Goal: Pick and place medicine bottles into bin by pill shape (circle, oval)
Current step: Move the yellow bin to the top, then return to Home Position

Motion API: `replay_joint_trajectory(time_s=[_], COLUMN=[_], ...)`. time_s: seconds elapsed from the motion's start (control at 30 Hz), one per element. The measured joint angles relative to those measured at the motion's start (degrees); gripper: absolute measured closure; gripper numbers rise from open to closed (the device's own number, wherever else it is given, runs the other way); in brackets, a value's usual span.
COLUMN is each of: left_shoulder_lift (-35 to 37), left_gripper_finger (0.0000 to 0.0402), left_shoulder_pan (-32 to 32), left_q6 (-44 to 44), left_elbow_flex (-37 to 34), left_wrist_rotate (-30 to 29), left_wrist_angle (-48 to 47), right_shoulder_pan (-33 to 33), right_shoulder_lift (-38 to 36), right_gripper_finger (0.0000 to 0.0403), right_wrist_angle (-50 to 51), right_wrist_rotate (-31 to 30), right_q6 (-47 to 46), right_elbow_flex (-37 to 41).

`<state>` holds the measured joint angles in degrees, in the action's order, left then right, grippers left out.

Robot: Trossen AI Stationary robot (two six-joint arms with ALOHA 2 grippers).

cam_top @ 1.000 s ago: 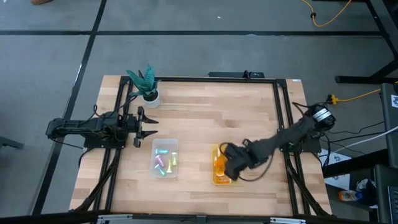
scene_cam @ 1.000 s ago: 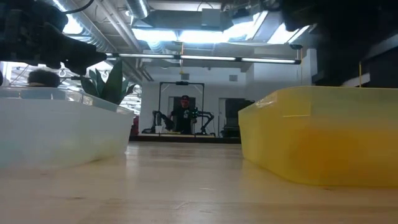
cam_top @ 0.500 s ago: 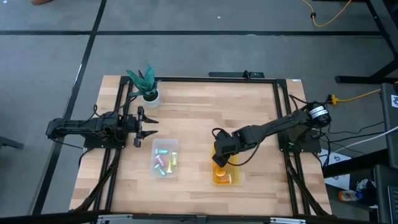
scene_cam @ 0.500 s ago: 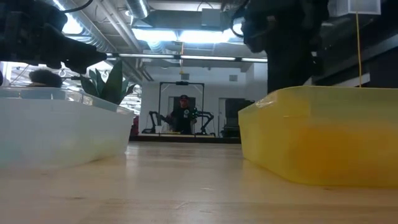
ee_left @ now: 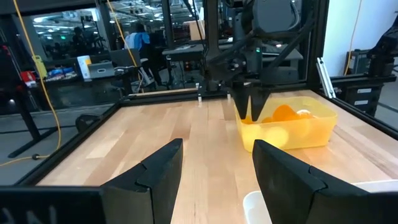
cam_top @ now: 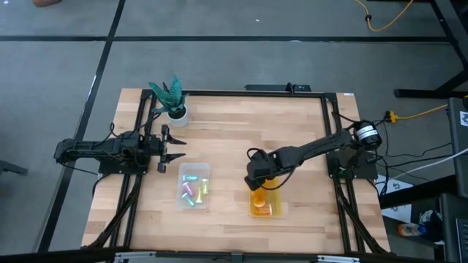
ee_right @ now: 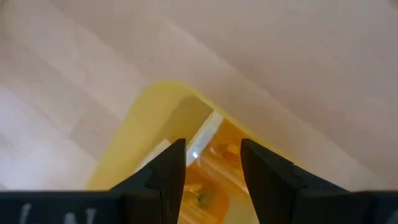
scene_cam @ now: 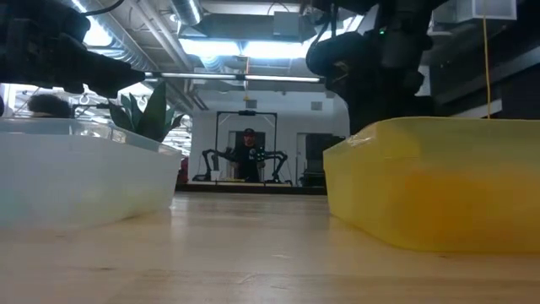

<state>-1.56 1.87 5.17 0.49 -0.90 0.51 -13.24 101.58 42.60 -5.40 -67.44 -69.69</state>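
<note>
Several orange bottles [cam_top: 260, 200] lie in the yellow bin [cam_top: 276, 210]; they also show in the right wrist view [ee_right: 214, 186]. Green, teal and pink bottles [cam_top: 192, 191] lie in the clear bin [cam_top: 194, 169]. My right gripper [cam_top: 255, 178] hangs open and empty over the yellow bin's far end [ee_right: 163, 93], fingers pointing down; the left wrist view shows it too [ee_left: 249, 112]. My left gripper [cam_top: 178, 150] waits open and empty at the table's left side, beyond the clear bin's far end.
A potted green plant [cam_top: 172, 98] stands at the table's far left corner. Black frame rails [cam_top: 330, 139] run along the left, right and far edges. Bare wood lies between the two bins and across the far half. A person [scene_cam: 247, 156] sits in the room beyond.
My right gripper has gone from above the middle of the yellow bin toward the table's far edge and a little to the left, and now stands over the bin's far end. The bottles and bins lie as before.
</note>
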Motion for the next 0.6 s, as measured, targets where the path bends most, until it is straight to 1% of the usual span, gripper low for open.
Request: replay_joint_trajectory(time_s=[0.33,0.47,0.6], left_shoulder_lift=[0.0,0.0,0.0], left_gripper_finger=[0.0211,0.0211,0.0211], left_shoulder_pan=[0.0,0.0,0.0], left_q6=[0.0,0.0,0.0], left_elbow_flex=[0.0,0.0,0.0], left_wrist_rotate=[-0.1,-0.1,-0.1], left_wrist_angle=[0.0,0.0,0.0], right_shoulder_pan=[2.9,3.1,2.8], right_shoulder_lift=[0.0,0.0,0.0], right_gripper_finger=[0.0247,0.0247,0.0247], right_wrist_angle=[-0.1,-0.1,-0.8], right_wrist_rotate=[-2.4,-2.0,0.0], right_q6=[0.2,0.2,1.7], right_elbow_flex=[0.0,0.0,0.0])
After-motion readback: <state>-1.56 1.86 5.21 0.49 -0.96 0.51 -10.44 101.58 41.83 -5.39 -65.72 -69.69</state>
